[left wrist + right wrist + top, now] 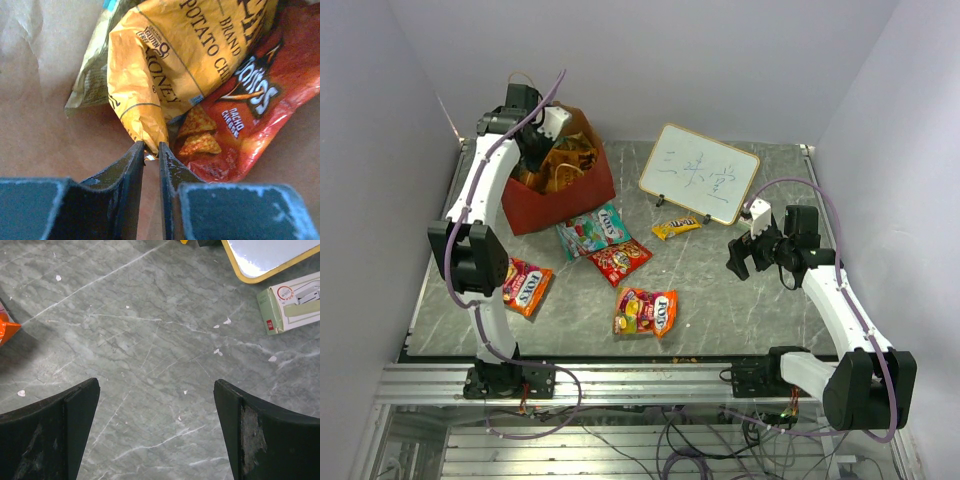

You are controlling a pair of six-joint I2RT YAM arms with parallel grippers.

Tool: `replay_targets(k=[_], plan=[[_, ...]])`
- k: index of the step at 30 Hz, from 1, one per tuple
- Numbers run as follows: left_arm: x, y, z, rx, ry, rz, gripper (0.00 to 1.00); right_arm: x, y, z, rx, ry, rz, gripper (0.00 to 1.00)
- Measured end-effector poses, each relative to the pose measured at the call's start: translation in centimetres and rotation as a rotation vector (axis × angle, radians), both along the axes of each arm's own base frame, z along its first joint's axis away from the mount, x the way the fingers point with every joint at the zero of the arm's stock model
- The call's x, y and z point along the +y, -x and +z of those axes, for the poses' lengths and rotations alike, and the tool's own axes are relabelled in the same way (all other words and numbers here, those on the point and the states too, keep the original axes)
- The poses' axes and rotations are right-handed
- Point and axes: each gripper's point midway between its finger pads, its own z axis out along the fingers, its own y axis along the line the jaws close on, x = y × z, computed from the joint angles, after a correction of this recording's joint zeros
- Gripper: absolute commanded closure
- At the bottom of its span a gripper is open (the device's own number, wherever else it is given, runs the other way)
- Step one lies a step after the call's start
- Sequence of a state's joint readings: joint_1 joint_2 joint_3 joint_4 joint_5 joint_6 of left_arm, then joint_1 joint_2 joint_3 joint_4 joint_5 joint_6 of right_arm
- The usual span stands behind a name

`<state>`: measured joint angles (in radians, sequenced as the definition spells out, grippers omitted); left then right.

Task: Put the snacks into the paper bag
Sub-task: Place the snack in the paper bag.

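My left gripper is down inside the paper bag, whose brown inside fills the left wrist view. Its jaws stand nearly together on the lower corner of an orange potato chip bag. A dark red Doritos bag lies to the right of that and a tan bag behind it. On the table lie a teal pack, a red pack, a yellow pack and two orange candy packs. My right gripper hovers open over bare table.
A whiteboard with writing leans at the back, right of the bag. A small white box lies beside it. White walls close in the marble table on three sides. An orange pack's edge shows at the left of the right wrist view.
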<state>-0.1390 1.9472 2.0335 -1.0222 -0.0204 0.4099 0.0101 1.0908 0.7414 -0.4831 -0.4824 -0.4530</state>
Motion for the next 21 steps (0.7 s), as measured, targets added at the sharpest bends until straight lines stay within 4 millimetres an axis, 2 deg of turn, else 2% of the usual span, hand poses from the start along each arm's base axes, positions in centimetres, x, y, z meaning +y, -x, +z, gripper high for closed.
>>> replay_targets(k=[2, 5, 7, 14, 18, 21], plan=[[0.5, 0.1, -0.5, 0.011, -0.023, 0.010, 0.68, 0.0, 0.0, 0.0, 0.000, 0.000, 0.000, 0.02], [1.3, 0.2, -0.8, 0.016, -0.055, 0.024, 0.56, 0.0, 0.0, 0.0, 0.000, 0.000, 0.000, 0.02], [1.7, 0.1, -0.8, 0.014, -0.070, 0.030, 0.51, 0.0, 0.0, 0.0, 0.000, 0.000, 0.000, 0.02], [1.8, -0.3, -0.6, -0.003, -0.072, 0.034, 0.43, 0.0, 0.0, 0.0, 0.000, 0.000, 0.000, 0.02], [1.8, -0.5, 0.3, -0.036, -0.066, 0.035, 0.40, 0.0, 0.0, 0.1, -0.003, 0.000, 0.000, 0.02], [1.8, -0.4, 2.6, -0.101, -0.056, 0.037, 0.36, 0.0, 0.0, 0.1, -0.005, 0.000, 0.001, 0.02]])
